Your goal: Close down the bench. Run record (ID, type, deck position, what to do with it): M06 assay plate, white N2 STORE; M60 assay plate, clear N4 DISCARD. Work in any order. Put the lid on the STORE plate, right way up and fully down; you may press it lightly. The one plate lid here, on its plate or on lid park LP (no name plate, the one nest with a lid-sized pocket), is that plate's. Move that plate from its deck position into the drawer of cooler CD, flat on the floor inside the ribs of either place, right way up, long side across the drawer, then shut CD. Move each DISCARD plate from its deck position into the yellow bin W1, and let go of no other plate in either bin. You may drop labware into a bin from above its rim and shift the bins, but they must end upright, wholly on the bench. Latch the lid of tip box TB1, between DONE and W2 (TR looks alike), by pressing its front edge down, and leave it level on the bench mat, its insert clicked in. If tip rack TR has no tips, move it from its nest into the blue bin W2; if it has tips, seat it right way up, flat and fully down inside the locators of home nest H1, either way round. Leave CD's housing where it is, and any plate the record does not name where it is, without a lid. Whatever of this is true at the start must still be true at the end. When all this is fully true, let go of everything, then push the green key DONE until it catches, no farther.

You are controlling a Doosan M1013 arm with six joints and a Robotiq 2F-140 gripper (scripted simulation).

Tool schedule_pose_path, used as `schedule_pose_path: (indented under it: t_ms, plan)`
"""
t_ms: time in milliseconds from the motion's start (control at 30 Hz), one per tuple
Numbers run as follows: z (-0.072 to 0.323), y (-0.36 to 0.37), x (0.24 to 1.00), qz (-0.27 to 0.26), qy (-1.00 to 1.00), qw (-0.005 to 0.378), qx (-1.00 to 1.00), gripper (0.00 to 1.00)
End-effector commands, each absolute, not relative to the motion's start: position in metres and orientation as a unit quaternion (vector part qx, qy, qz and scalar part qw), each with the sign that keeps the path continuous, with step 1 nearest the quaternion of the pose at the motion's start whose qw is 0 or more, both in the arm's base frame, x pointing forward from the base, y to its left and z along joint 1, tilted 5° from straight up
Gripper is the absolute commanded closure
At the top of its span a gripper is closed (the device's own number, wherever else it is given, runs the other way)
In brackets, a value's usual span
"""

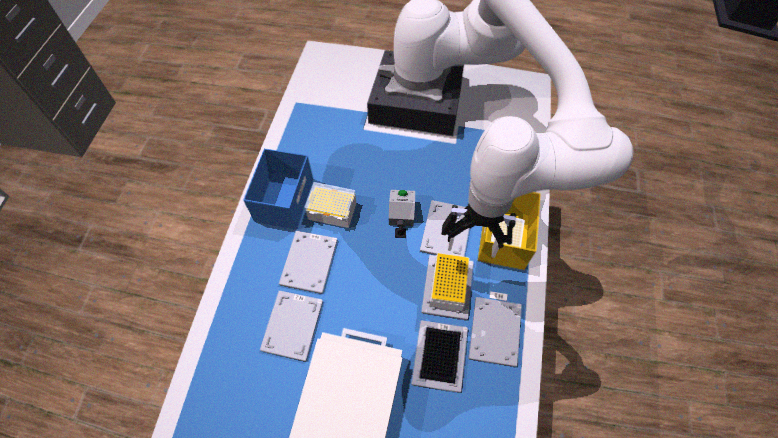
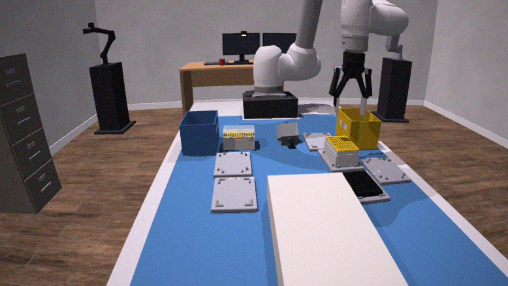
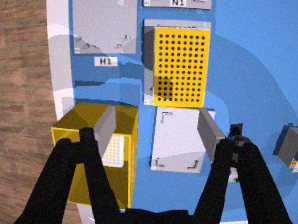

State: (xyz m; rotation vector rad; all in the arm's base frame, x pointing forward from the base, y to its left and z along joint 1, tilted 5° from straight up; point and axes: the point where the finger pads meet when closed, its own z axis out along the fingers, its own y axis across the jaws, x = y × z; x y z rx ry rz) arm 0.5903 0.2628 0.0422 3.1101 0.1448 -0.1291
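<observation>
Where wrist view hides it, top shows gripper (image 1: 483,226) apart, empty, between yellow bin (image 1: 527,255) and the empty nest beside it

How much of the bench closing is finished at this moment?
Done: a plate lies inside the yellow bin. In hand: nothing; the gripper hangs open between that bin and the empty nest beside it. Left: the yellow-topped tip rack sits on its nest, and the green key waits.
</observation>
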Motion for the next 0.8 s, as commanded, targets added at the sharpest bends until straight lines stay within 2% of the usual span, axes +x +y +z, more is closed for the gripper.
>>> schedule_pose_path:
  t_ms: [0, 433, 767]
  plan:
    - [0.043, 0.255, 0.603, -0.042, 0.047, 0.013, 0.998, 0.34]
    - [0.045, 0.231, 0.638, -0.042, 0.047, 0.013, 0.998, 0.34]
    - [0.045, 0.231, 0.638, -0.042, 0.047, 0.013, 0.998, 0.34]
